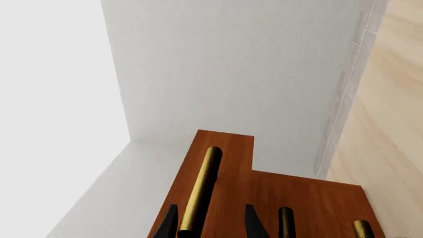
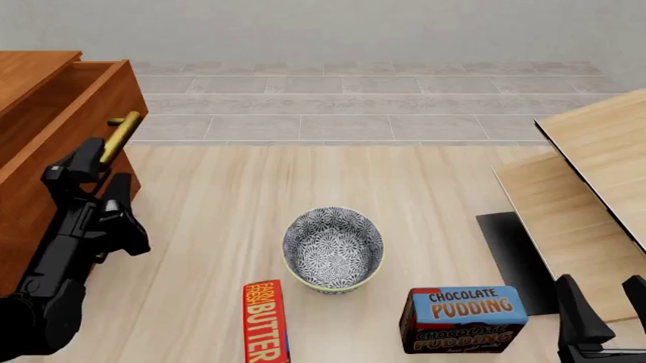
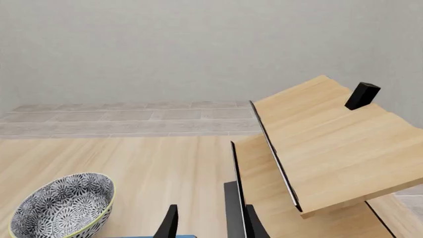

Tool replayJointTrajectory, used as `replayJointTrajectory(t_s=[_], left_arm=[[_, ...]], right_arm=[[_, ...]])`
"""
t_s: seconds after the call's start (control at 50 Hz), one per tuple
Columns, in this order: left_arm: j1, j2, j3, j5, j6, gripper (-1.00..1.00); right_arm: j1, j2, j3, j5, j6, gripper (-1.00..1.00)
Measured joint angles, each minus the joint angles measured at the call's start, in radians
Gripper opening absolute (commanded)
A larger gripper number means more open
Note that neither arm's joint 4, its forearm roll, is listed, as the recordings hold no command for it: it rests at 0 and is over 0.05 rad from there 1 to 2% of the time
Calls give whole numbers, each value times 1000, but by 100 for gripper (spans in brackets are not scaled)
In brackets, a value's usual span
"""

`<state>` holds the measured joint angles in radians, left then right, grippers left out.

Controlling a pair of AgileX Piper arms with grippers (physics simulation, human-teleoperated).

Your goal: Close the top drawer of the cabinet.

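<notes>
The cabinet [image 2: 20,227] stands at the left edge of the front view. Its top drawer [image 2: 71,128] stands pulled out, showing its open inside and a brass bar handle [image 2: 123,128]. My left gripper [image 2: 109,166] is open at the handle's near end. In the left wrist view the drawer front [image 1: 228,158] juts past the lower fronts [image 1: 317,198], and the handle [image 1: 201,188] runs between the left gripper's [image 1: 211,225] fingers, closer to one of them. My right gripper [image 2: 603,306] is open with nothing in it at the near right, far from the cabinet.
A patterned bowl [image 2: 333,249] sits mid-table. A red butter box [image 2: 265,321] and a chocolate pudding box [image 2: 464,318] lie nearer me. Pale wood boards [image 2: 595,166] slope at the right above a dark base [image 2: 510,257]. Two lower brass handles [image 1: 286,220] show in the left wrist view.
</notes>
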<state>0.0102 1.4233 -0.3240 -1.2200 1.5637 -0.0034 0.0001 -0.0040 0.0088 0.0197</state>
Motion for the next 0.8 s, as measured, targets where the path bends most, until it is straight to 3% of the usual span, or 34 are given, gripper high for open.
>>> replayJointTrajectory(t_s=[0.8], left_arm=[[18, 4, -1, 0, 20, 100]], right_arm=[[1, 0, 1, -1, 4, 100]])
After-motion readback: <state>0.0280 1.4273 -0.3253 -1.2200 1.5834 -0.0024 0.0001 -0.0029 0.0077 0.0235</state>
